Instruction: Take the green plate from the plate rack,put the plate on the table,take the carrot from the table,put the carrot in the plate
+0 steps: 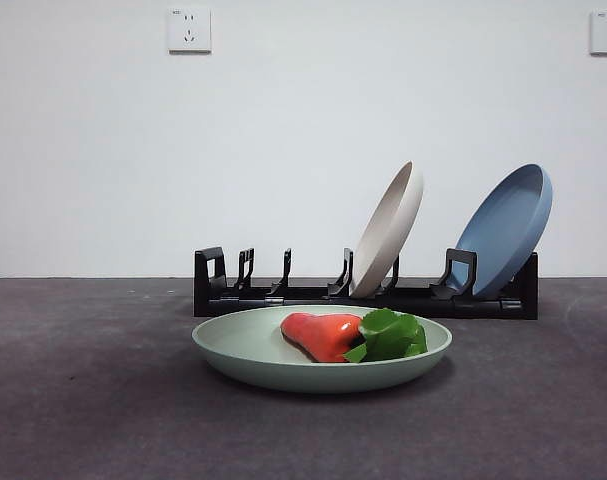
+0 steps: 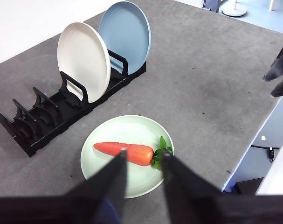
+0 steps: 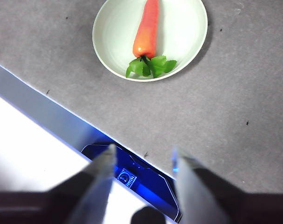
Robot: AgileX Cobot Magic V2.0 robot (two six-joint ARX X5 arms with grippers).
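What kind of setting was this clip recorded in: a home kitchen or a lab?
Most likely a lab or test room, not a kitchen: a bare dark grey matte table against a plain white wall with sockets, holding only a black plastic plate rack with two plates and a toy orange carrot on a green plate.

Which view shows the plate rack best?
The left wrist view: from above, the whole plate rack shows, dividers and both standing plates. The front view shows the plate rack level, partly behind the green plate. The right wrist view misses it.

Sage-green plate [image 1: 233, 350], orange-red carrot [image 1: 321, 334] with bright green leaves. Black rack [image 1: 283, 295] has a beige plate [image 1: 388, 230] and a blue plate [image 1: 503, 230]; table [image 1: 83, 400] is dark grey.
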